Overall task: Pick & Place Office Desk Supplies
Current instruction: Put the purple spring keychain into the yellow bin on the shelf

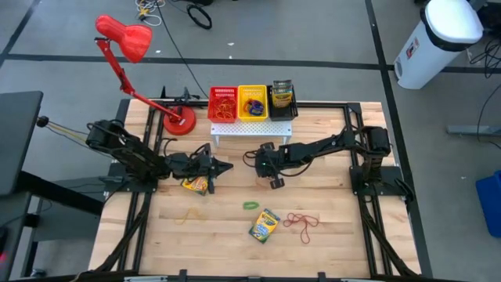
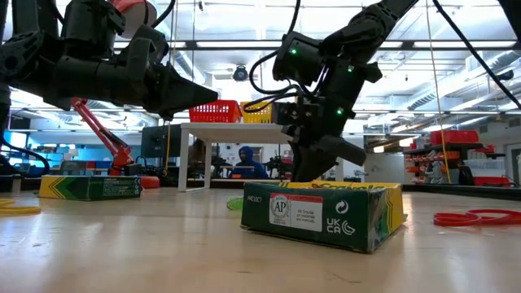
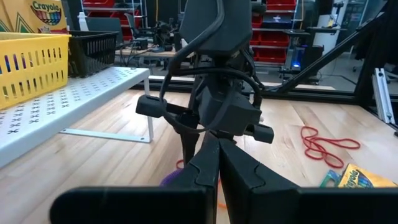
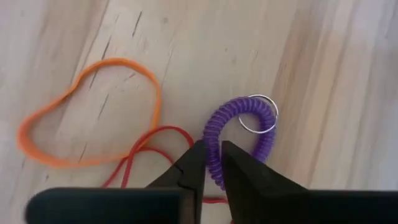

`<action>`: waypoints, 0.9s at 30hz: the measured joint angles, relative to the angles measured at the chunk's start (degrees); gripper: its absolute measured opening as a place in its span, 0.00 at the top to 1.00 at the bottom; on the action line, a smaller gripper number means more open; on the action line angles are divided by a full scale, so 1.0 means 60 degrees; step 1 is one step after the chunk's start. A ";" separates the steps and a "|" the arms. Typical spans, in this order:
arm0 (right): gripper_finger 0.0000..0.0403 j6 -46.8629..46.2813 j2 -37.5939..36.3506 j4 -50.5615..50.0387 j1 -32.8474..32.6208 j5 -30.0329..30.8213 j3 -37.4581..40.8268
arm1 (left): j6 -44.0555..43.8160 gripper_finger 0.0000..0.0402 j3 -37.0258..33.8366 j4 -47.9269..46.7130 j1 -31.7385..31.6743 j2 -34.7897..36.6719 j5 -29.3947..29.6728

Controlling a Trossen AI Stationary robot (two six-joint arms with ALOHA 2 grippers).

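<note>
My right gripper (image 4: 213,148) points down at the table's middle (image 1: 275,182), part open at a purple coiled cord with a metal ring (image 4: 258,115). An orange rubber band (image 4: 87,112) and a red one (image 4: 155,140) lie flat beside the cord. My left gripper (image 1: 225,166) hovers shut and empty just left of it, above the table (image 2: 213,98). One yellow-and-green crayon box (image 1: 196,185) lies flat under the left arm, and another (image 1: 264,225) lies nearer the front. A green band (image 1: 250,205) and a tangle of red bands (image 1: 301,222) rest on the wood. My right gripper is about to pinch the purple coiled cord at one side of its loop (image 4: 211,132), between the two fingertips. The fingers come from above, pointing down. The cord and its ring still lie on the table.
A white perforated rack (image 1: 252,129) stands at the far edge, carrying a red basket (image 1: 223,103), a yellow basket (image 1: 253,102) and a black bin (image 1: 282,98). A red desk lamp (image 1: 178,121) stands to the rack's left. A pale band (image 1: 184,213) lies front left.
</note>
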State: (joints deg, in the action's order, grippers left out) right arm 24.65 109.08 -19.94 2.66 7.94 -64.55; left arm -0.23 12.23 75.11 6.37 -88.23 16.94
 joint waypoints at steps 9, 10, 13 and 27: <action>0.68 -0.0555 0.0050 0.0140 0.0002 -0.0231 0.0000 | -0.0086 0.96 0.0000 0.0004 0.0000 0.0000 -0.0001; 0.68 -0.0565 0.0096 0.0222 0.0000 -0.0250 0.0000 | -0.0086 0.96 0.0000 0.0007 0.0000 0.0000 -0.0002; 0.70 -0.0640 0.0130 0.0235 0.0000 -0.0266 0.0004 | -0.0087 0.96 0.0000 0.0011 0.0000 0.0000 -0.0002; 0.96 -0.0642 -0.0100 0.0419 -0.0074 -0.0349 0.0004 | -0.0109 0.96 0.0000 -0.0004 0.0000 0.0000 -0.0002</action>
State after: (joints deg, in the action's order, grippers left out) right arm 20.79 108.48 -17.43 2.21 5.85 -64.53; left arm -0.89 12.23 75.09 6.37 -88.23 16.93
